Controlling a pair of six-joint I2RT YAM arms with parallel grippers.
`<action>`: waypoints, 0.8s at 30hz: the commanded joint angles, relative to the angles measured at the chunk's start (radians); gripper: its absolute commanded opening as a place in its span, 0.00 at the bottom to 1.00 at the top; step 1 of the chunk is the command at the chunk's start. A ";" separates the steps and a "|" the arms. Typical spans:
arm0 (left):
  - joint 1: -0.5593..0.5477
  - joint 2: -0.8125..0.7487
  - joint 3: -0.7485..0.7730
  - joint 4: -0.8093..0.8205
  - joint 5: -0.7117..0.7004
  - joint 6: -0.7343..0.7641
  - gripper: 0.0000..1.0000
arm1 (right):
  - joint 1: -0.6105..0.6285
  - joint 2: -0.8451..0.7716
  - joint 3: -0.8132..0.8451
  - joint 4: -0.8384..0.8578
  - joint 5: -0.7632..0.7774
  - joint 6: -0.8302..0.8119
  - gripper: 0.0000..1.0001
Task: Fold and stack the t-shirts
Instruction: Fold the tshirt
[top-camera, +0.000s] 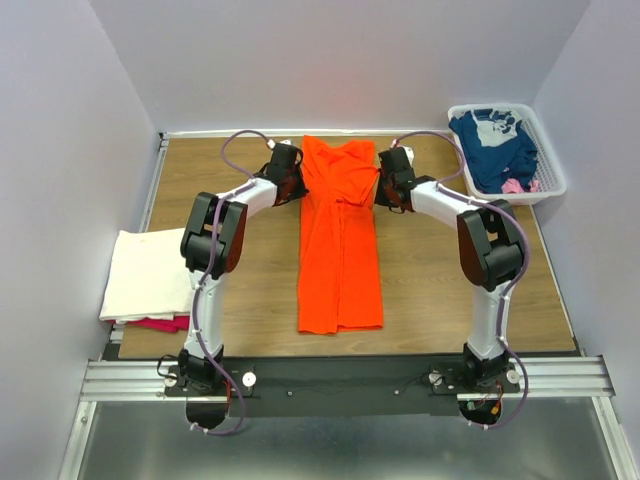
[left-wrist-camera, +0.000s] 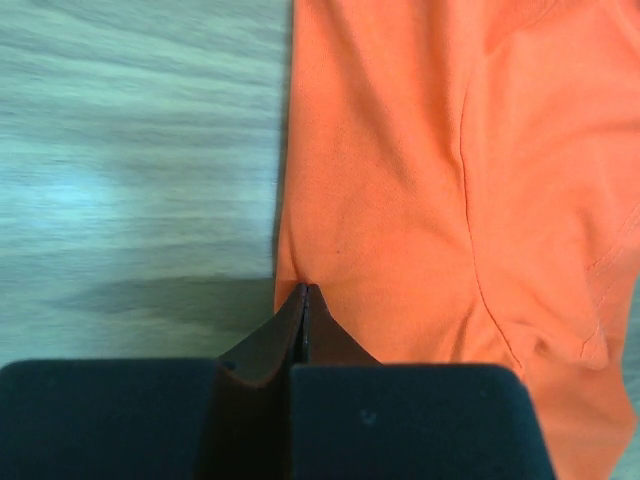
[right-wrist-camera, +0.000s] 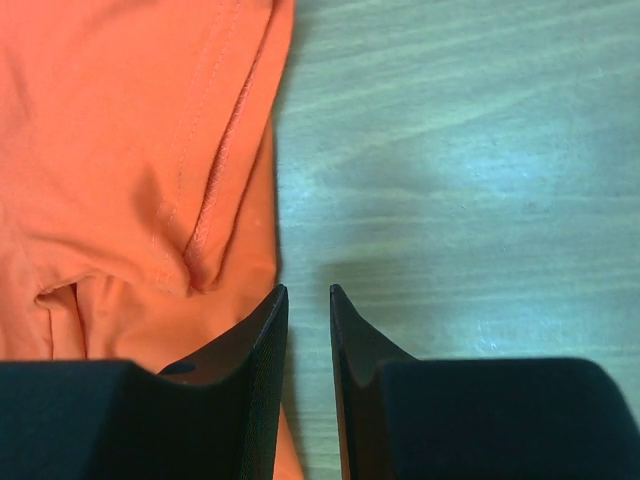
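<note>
Orange t-shirt (top-camera: 340, 240): lies flat down the middle of the table (top-camera: 430, 290), folded lengthwise into a long strip that runs from near the far edge toward the near edge. The sleeves are tucked in at the far end.
Left gripper (left-wrist-camera: 306, 292): at the far end of the strip, on its left edge. The jaws are pressed together, with the tips right on the cloth's border. I cannot tell whether any cloth sits between them.
Right gripper (right-wrist-camera: 308, 290): at the far end on the strip's right edge. The jaws are spread a little with nothing between them. One finger is over the cloth's edge and the other over bare wood.
Cream-white t-shirt (top-camera: 150, 275): folded flat at the left edge of the table, toward the near side, well apart from the orange one.
Magenta-pink t-shirt (top-camera: 165, 323): under the cream-white one, with only a strip showing along its near side.
Basket (top-camera: 556, 183): white and slotted, in the far right corner.
Navy t-shirt (top-camera: 495, 150): crumpled inside the basket with its white print showing, and a scrap of pink cloth (top-camera: 515, 186) at its near end.
</note>
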 joint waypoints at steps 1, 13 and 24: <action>0.031 0.022 0.020 -0.026 -0.044 0.004 0.00 | -0.002 0.032 0.049 0.016 -0.035 -0.025 0.30; 0.086 0.157 0.295 -0.067 0.065 0.048 0.06 | -0.002 -0.033 -0.002 0.016 -0.146 -0.009 0.31; 0.106 0.050 0.302 0.021 0.125 0.058 0.62 | 0.008 -0.190 -0.173 0.022 -0.271 0.034 0.37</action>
